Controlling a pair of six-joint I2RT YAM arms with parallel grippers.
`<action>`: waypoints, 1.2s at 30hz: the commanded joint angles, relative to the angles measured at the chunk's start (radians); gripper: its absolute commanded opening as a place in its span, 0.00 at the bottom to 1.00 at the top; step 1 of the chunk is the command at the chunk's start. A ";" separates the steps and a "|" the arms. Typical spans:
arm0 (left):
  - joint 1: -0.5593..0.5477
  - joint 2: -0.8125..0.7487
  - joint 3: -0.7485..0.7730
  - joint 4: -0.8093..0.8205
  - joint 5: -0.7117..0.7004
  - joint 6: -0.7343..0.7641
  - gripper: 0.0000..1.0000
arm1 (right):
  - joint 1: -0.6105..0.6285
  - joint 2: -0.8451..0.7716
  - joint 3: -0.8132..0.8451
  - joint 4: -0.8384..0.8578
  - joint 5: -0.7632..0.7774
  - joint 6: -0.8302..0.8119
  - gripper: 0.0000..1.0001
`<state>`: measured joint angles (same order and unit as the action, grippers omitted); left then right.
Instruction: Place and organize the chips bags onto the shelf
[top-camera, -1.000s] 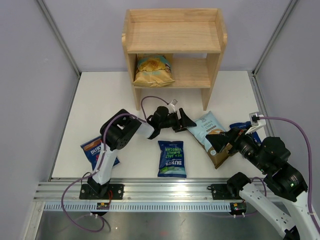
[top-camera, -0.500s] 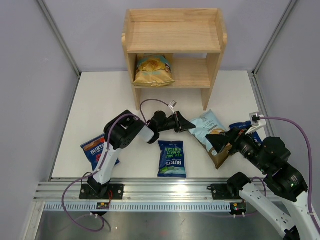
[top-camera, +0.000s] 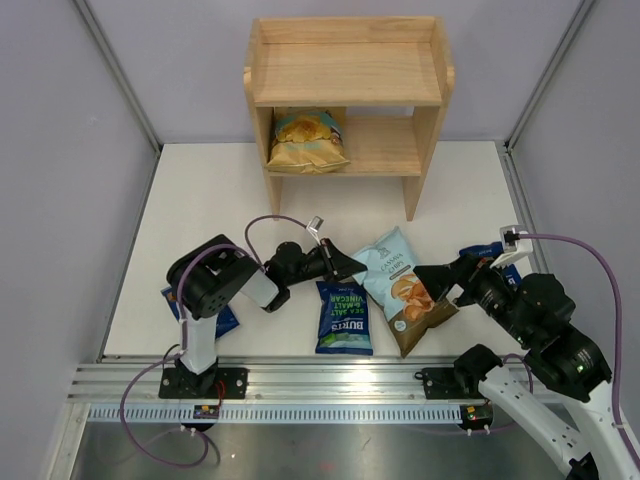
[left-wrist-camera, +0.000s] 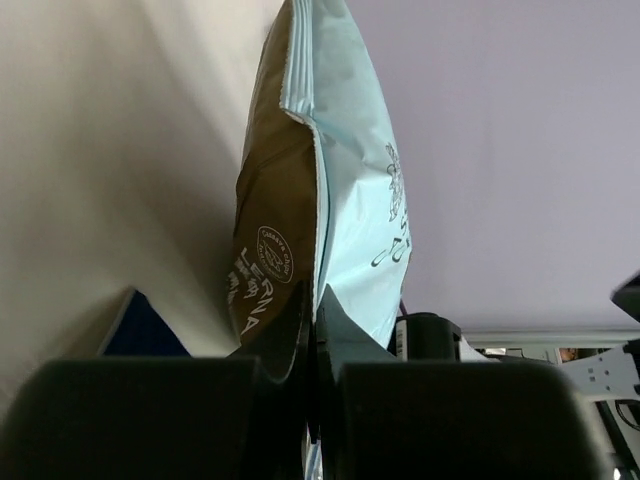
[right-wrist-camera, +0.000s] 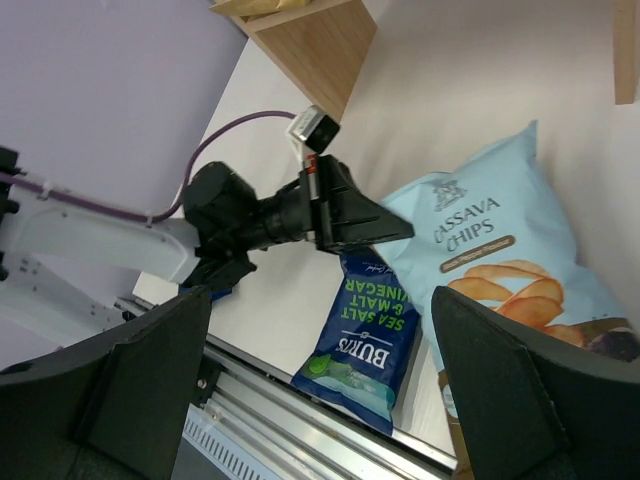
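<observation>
My left gripper is shut on the left edge of the light-blue and brown Cassava Chips bag, which stands tilted up on its edge off the table. The green-lettered Burts bag lies flat just below it. My right gripper hangs open beside the Cassava bag's right side, holding nothing. A yellow chips bag sits at the left of the wooden shelf's lower tier. Two more dark-blue Burts bags lie partly hidden: one under the left arm, one behind the right arm.
The shelf's top tier and the right half of its lower tier hold nothing. An aluminium rail runs along the near table edge by the arm bases. Grey walls enclose the table on the left, back and right.
The left gripper shut on the Cassava Chips bag's edge and pulled back to the left and nearer, dragging and tilting the bag up. The right arm has stayed put.
</observation>
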<state>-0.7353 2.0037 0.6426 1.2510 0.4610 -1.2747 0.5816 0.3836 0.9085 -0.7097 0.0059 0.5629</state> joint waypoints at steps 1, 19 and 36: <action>-0.001 -0.144 -0.056 0.403 -0.082 0.046 0.00 | -0.003 -0.011 -0.002 -0.013 0.089 0.043 0.99; -0.003 -0.680 -0.207 0.176 -0.176 0.069 0.00 | -0.005 -0.287 -0.272 0.200 0.151 0.276 0.99; -0.003 -1.175 0.009 -0.358 -0.314 0.078 0.00 | -0.003 -0.122 -0.560 1.082 -0.421 0.267 0.99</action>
<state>-0.7353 0.8604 0.5766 0.8577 0.1879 -1.1816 0.5816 0.2020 0.3485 0.0734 -0.2626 0.8276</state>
